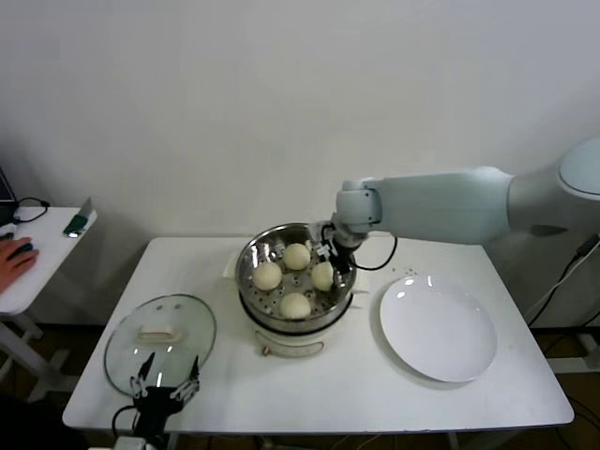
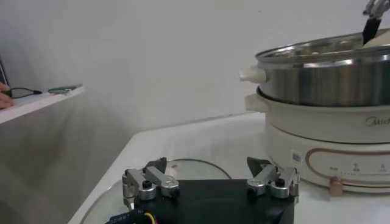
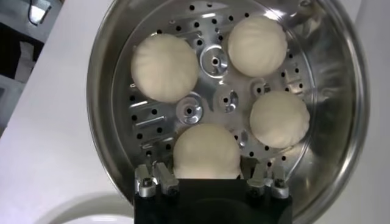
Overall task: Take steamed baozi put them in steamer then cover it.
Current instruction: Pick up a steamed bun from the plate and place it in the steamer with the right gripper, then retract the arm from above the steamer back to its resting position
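The steamer [image 1: 246,272] stands mid-table on its cream base [image 2: 329,140]. Several baozi lie on its perforated tray [image 3: 201,109]: one at the back [image 1: 297,255], one on the left [image 1: 267,276], one at the front [image 1: 295,305], one on the right [image 1: 323,275]. My right gripper [image 1: 337,261] hangs over the pot's right side, its fingers closed on that right baozi [image 3: 207,149]. The cover [image 1: 159,342], clear glass with a cream handle [image 1: 157,331], lies flat at the table's front left. My left gripper [image 1: 169,367] sits open at the cover's near edge [image 2: 183,164].
A bare white plate [image 1: 438,328] lies to the right of the steamer. A small side table [image 1: 37,253] stands at far left with a person's hand [image 1: 14,258], a cable and a small device on it. A wall rises right behind the table.
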Tool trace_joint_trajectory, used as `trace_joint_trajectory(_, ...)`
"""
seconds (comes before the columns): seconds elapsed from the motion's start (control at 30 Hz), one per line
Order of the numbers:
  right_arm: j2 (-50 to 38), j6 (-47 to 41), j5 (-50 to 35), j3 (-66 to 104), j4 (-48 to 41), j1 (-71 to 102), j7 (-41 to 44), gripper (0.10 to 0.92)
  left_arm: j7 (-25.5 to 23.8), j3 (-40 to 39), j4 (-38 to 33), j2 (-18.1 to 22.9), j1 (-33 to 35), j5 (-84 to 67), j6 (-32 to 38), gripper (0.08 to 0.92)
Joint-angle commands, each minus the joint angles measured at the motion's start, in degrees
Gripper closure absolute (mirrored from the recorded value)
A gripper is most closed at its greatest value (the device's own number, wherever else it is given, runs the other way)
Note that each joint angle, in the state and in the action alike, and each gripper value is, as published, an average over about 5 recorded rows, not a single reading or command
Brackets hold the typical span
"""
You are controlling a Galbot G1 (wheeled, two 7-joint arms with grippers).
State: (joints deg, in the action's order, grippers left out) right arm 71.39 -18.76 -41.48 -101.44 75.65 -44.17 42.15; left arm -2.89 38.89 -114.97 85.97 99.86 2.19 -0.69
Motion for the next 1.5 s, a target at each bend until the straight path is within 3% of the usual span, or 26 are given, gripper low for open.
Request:
trace_joint_trajectory(0.03, 0.64, -0.34, 2.23, 0.61, -1.32, 2.29, -0.88, 0.318, 0.03, 0.02, -0.01, 0.11, 0.14, -0.02, 0.06, 0.177)
trace_joint_trajectory(0.5, -2.07, 2.19, -0.74, 1.61, -0.12, -2.78, 3.95, 0.203, 0.32, 0.1, -0.46, 0.08, 0.34, -0.29, -0.22, 0.177)
trace_joint_trajectory(0.73, -10.74, 3.77, -12.71, 6.92, 1.5, -11.16, 8.5, 0.202, 0.8, -0.07, -1.45, -0.06, 0.6, -0.84, -1.88, 0.177)
trace_joint_trajectory(0.83, -16.26, 2.0, -16.55, 10.69, 2.98, -11.15, 2.5, 0.203, 0.79, -0.21, -1.83, -0.14, 0.63, -0.87, -2.35, 0.177)
trace_joint_trajectory(0.93, -22.24, 0.31, -18.32, 18.18, 4.65, -5.74, -10.79, 0.203, 0.82, -0.3, -1.89, -0.31, 0.54, -1.2, -2.51, 0.177)
trace_joint_trajectory(1.1, -31.19, 1.94, -13.37, 38.24, 5.85, 11.83, -28.53, 0.203, 0.61, -0.42, -1.58, -1.22, 0.02, -1.94, -2.11, 0.177)
trace_joint_trajectory(1.33, -39.66, 5.13, -7.5, 65.01, 10.17, 37.68, -42.56, 0.203, -0.13, -0.83, -1.5, -2.78, -1.83, -1.76, -0.46, 0.177)
trace_joint_trajectory(1.5, -44.22, 9.06, -1.07, 84.19, 14.62, 60.83, -46.37, 0.203, 0.43, -0.9, -1.46, -3.35, -3.14, -1.26, -0.54, 0.177)
